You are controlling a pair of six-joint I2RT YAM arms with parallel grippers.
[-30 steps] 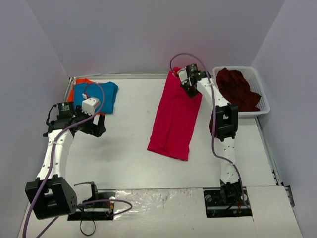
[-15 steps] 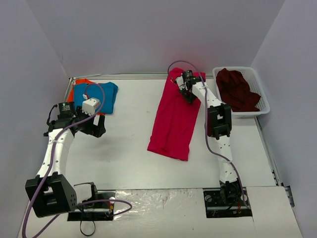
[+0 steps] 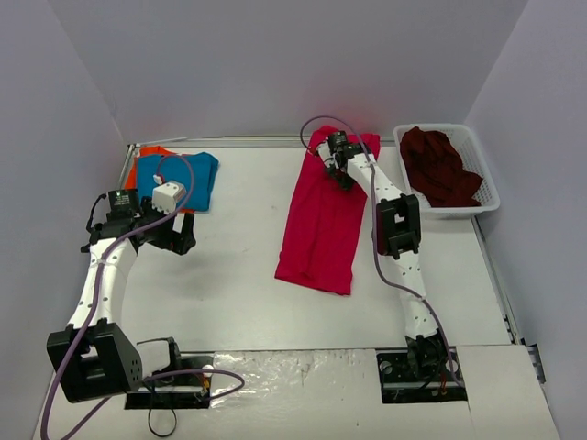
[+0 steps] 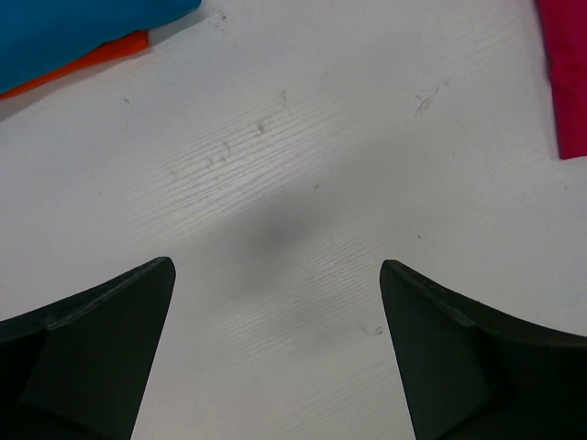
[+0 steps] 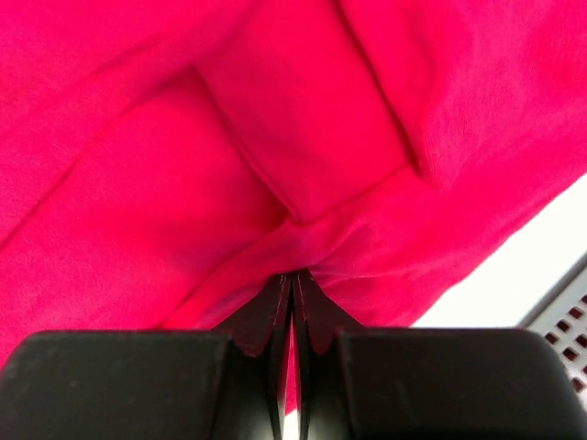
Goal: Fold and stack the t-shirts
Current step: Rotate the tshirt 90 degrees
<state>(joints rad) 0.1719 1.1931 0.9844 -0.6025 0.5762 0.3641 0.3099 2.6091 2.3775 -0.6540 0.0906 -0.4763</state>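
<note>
Top external view gives me the count: the blue shirt (image 3: 193, 174) lies folded on the orange shirt (image 3: 138, 170) at the far left corner of the tabletop (image 3: 229, 275), so 2 look done and stacked. The pink shirt (image 3: 321, 220) lies mid-tabletop as a long strip. I judge it folded lengthwise but not yet crosswise. My right gripper (image 5: 293, 275) is shut and pressing down on cloth at its far end, near the basket (image 3: 475, 142). The maroon shirt (image 3: 438, 163) sits bunched in that basket, unfolded. My left gripper (image 4: 275, 312) hangs spread wide over bare tabletop near the stack, holding nothing. About half remains: finish pink, stack it, then maroon.
</note>
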